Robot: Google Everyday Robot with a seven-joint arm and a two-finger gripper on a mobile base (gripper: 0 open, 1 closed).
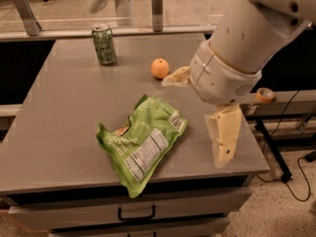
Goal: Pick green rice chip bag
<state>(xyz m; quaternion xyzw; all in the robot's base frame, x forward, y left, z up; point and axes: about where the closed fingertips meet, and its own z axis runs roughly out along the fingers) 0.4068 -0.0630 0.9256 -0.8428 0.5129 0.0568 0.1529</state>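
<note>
The green rice chip bag (143, 142) lies flat and crinkled on the grey table (64, 112), near its front edge, with its white nutrition label and barcode facing up. My gripper (193, 122) hangs just right of the bag, over the table's right side. It is open and empty. One cream finger (175, 78) points left toward the orange, and the other (224, 139) points down by the table's right front corner. My large white arm (247, 38) fills the upper right.
An orange (159, 68) sits behind the bag, close to the upper finger. A green drink can (104, 44) stands at the back left. A drawer handle (136, 214) shows below the table's front edge. A tape roll (265, 95) and cables lie off to the right.
</note>
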